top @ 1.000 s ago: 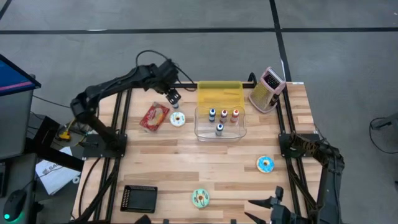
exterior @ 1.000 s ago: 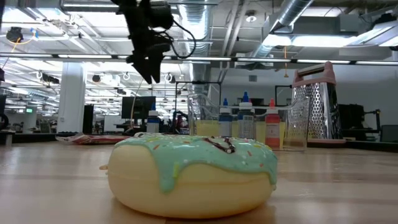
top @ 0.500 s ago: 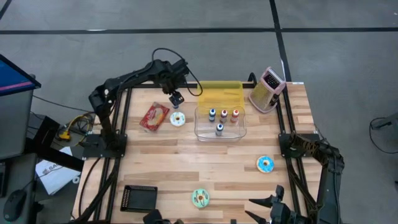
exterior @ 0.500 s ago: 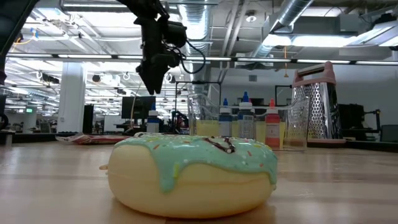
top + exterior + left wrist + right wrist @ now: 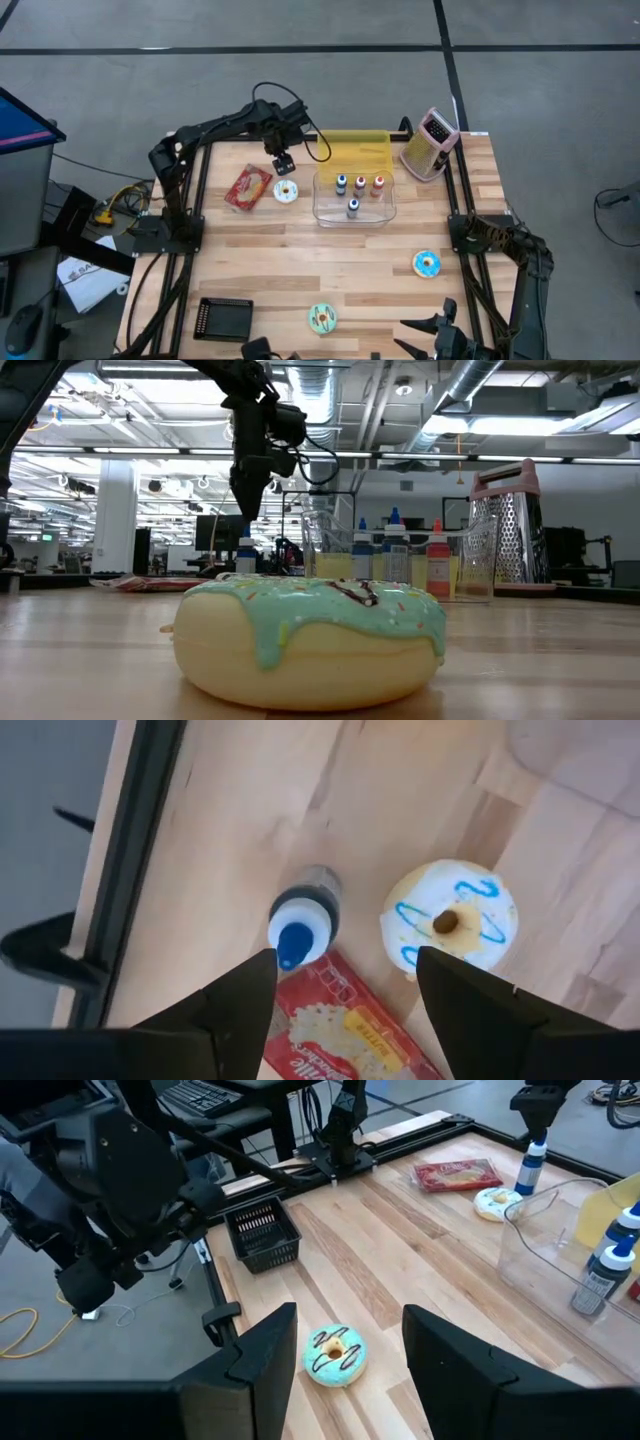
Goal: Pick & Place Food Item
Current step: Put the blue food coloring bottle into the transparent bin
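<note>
1. Wooden table (image 5: 300, 250), and at its far left corner the left gripper (image 5: 345, 960) hangs over a small blue-capped bottle (image 5: 300, 925); its fingers are spread wide and hold nothing
2. The bottle stands upright on the wood, just beside a white doughnut with blue icing (image 5: 448, 915) and next to the edge of a red snack packet (image 5: 350, 1035). Whether bottle and packet touch cannot be told
3. Which item is meant to be picked is a judgement: the fingers frame the bottle more than the doughnut, so the bottle is the likelier target
4. The right gripper (image 5: 345, 1335) waits at the near right corner with its fingers parted and nothing between them; a green-iced doughnut (image 5: 335, 1355) lies on the table below it
5. Risk: coming down as aligned now, one finger could land on the bottle's cap or shoulder instead of beside it, and so narrow and tall a thing would probably tip towards the doughnut or the packet
6. Risk: a finger could snag the packet's edge and drag it along, or pinch doughnut and bottle together
7. Risk: a carry towards the clear bin (image 5: 354, 200) passes close to its wall, so a lift that is too low could knock it
</note>
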